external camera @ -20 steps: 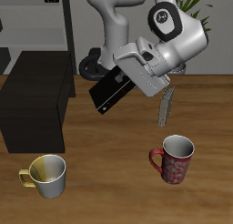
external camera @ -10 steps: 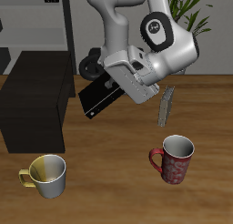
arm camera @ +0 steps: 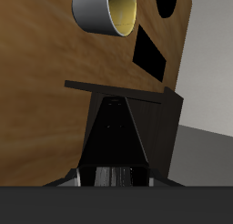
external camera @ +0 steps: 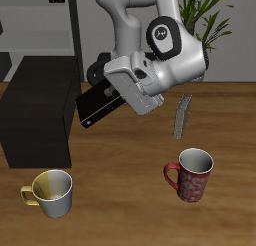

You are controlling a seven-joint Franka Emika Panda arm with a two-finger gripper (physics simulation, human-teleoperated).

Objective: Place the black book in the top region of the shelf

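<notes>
The black book [external camera: 98, 107] hangs tilted in the air, with my gripper [external camera: 114, 94] shut on its upper end. It floats just beside the upper edge of the shelf [external camera: 38, 102], a low matte black box standing on the table, and its lower corner sits close to the shelf's side. From the wrist view the book [arm camera: 123, 127] stretches away from my fingers [arm camera: 91, 178] as a dark wedge against the dark shelf. Whether the book touches the shelf cannot be told.
A grey mug with a yellow inside [external camera: 53, 190] and a red mug [external camera: 192, 175] stand near the table's front edge. A thin grey book [external camera: 182, 117] stands upright beside my arm. A tall pale rack [external camera: 70, 25] rises behind the shelf.
My gripper has carried the black book sideways toward the shelf and a little lower. The book now lies flatter than a second ago.
</notes>
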